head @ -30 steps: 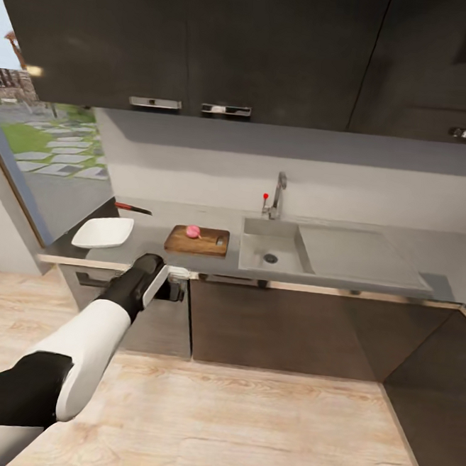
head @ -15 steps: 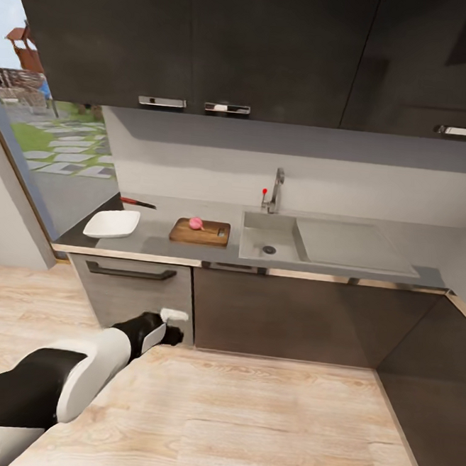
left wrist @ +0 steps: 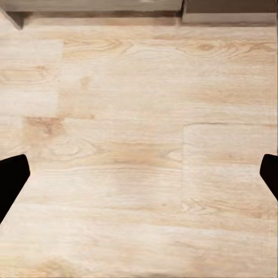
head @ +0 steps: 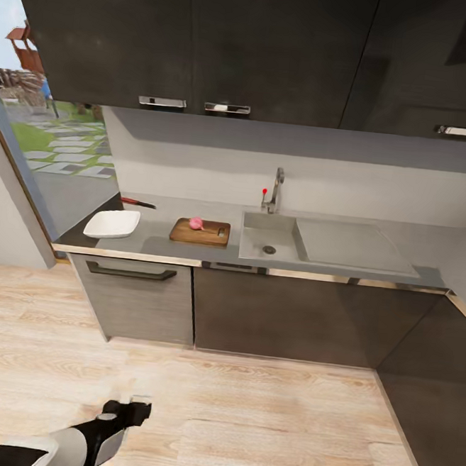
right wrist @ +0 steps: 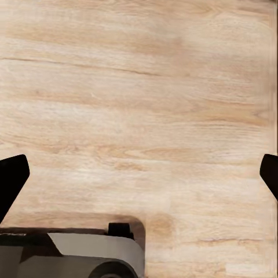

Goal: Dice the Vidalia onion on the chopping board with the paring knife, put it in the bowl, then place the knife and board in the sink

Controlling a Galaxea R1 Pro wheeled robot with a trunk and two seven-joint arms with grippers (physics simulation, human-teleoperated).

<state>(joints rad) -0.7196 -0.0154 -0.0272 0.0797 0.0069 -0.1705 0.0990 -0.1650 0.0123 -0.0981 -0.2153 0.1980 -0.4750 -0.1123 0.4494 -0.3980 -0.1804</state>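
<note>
Grey surface runs along the far wall, robot stands back on the wood floor. Vidalia onion sits on the chopping board, just left of the sink. Bowl further left near the surface end, paring knife behind it by the wall. Left pincer hangs low over the floor, well apart from the onion and below surface height; left wrist view shows both fingertips at the frame edges, spread, holding nothing. Right pincer likewise spread over bare floor, empty.
</note>
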